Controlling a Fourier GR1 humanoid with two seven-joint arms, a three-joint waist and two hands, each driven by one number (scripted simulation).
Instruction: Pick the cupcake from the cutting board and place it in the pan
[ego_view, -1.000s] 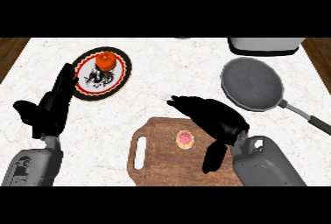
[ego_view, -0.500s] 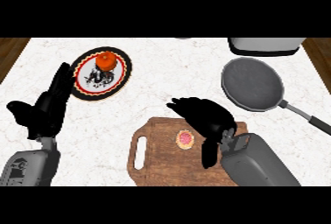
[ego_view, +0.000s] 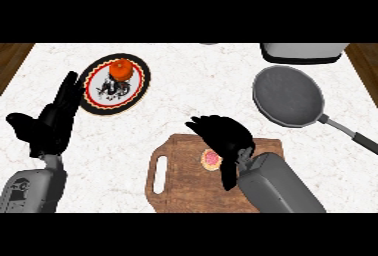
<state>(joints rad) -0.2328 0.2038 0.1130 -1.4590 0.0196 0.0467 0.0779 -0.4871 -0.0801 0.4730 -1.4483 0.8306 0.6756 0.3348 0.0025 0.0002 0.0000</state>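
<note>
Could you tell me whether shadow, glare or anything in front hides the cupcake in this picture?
Head view: light is even, no glare on the pan or the counter; the black right hand covers the right edge of the cupcake, the rest shows plainly on the cutting board.

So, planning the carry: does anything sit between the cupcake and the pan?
Nothing visible does. From the cupcake on the cutting board, only the right hand next to it and bare counter lie toward the pan, up and to the right.
</note>
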